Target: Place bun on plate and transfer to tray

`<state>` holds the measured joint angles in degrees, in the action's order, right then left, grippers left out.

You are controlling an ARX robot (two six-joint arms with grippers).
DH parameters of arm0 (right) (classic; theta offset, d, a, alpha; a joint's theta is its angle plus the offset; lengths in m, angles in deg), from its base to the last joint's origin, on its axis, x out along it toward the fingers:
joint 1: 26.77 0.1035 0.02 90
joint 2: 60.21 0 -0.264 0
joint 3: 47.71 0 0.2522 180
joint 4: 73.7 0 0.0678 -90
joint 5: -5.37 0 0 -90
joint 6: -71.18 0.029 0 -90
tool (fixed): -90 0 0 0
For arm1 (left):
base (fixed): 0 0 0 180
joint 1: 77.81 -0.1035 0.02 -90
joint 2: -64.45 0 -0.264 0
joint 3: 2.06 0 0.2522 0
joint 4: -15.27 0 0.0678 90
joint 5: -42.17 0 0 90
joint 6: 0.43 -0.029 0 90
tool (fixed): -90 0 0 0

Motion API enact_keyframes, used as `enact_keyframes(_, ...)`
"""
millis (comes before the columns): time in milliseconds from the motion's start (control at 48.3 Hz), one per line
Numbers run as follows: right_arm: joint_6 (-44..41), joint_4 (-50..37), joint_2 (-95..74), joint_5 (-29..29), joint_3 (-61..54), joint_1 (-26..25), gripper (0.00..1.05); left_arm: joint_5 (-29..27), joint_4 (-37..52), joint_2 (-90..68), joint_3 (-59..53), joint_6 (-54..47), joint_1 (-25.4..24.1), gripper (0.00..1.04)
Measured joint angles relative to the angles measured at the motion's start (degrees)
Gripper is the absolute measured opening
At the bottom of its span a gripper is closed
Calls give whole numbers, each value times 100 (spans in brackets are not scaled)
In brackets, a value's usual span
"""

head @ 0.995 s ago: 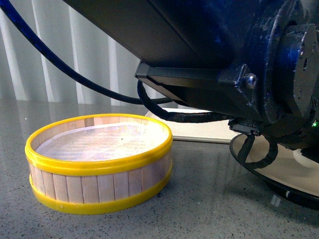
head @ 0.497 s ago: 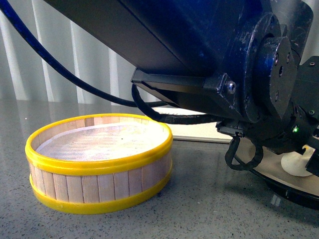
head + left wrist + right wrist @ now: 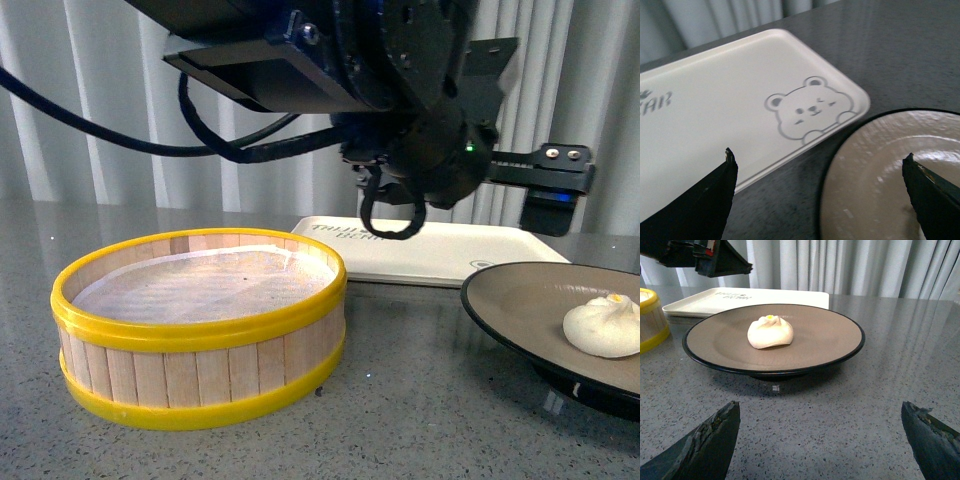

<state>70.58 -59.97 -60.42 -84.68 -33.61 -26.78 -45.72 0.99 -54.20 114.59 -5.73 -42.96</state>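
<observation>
The white pleated bun (image 3: 603, 327) lies on the beige, black-rimmed plate (image 3: 510, 300) at the right; it also shows in the right wrist view (image 3: 770, 332), near the middle of the plate (image 3: 840, 335). The cream tray (image 3: 440, 250) lies behind the plate. My left gripper (image 3: 819, 153) is open and empty, raised above the gap between the tray (image 3: 715, 115) and the plate's rim (image 3: 827, 165). My right gripper (image 3: 820, 403) is open and empty, low over the table, a short way from the plate's near side.
A round wooden steamer basket (image 3: 200, 330) with yellow rims stands at the left, lined with white paper and with no bun in it. My left arm (image 3: 400, 90) and its cable hang over the table's middle. Curtains close the back.
My left arm has risen and swung left, off the plate. The bun and the plate, mostly covered before, now show in the open, and the tray is visible behind them.
</observation>
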Motion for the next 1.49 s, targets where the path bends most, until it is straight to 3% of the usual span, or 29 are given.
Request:
enact_keyframes(83, 0, 0, 0, 0, -2, 0, 96, -472, -212, 98, -11, 376, -297, 98)
enact_keyframes(228, 0, 0, 0, 0, -2, 0, 96, -695, -212, 402, -188, 472, -745, 98)
enact_keyframes(394, 0, 0, 0, 2, 0, 0, 96, -667, -210, 448, -201, 520, -697, 98)
enact_keyframes(456, 0, 0, 0, 0, -2, 0, 96, -1567, 675, 586, -678, 518, -629, 89)
enact_keyframes(477, 0, 0, 0, -4, -2, 0, 96, -2192, 1471, 809, -1261, 520, -632, 83)
enact_keyframes(518, 0, 0, 0, -2, 0, 0, 96, -2518, 2337, 1207, -2118, 520, -721, 74)
enact_keyframes(601, 0, 0, 0, 4, -2, -2, 96, -2430, 3473, 2151, -3694, 522, -1115, 56)
enact_keyframes(767, 0, 0, 0, 0, -2, 0, 96, -2035, 4347, 3359, -5873, 544, -1768, 24)
enact_keyframes(891, 0, 0, 0, 0, 0, 0, 96, -1652, 4636, 3840, -6900, 564, -1954, 4)
enact_keyframes(1492, 0, 0, 0, 0, 0, 0, 96, -828, 4824, 5993, -9226, 546, -2868, 4)
